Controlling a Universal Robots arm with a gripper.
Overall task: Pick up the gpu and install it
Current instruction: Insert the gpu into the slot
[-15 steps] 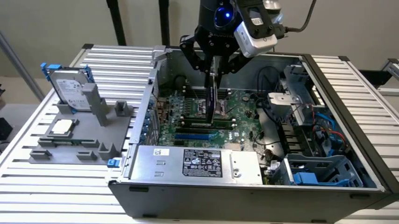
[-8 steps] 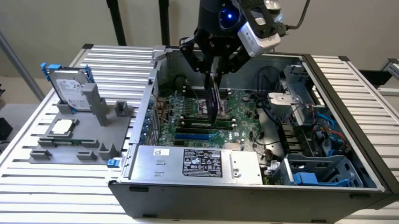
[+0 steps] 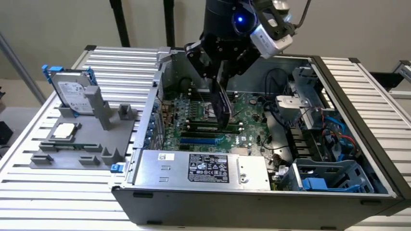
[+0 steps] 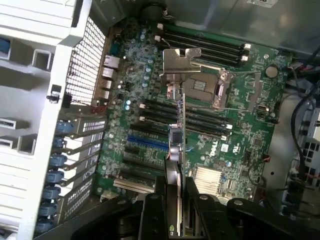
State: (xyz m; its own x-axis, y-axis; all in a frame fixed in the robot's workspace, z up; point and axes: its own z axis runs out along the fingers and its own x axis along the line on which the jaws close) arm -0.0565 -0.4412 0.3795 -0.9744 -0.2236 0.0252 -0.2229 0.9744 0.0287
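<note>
My claw (image 3: pixel 218 77) is clamped on the gpu (image 3: pixel 223 105), edge-down over the mobo (image 3: pixel 250 109). Risk: any tilt vs slot and the card jams or bends.

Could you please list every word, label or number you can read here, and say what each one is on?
"DELL": white print on the motherboard.
Power supply label: too small to read.
Hard drive label: too small to read.
</note>
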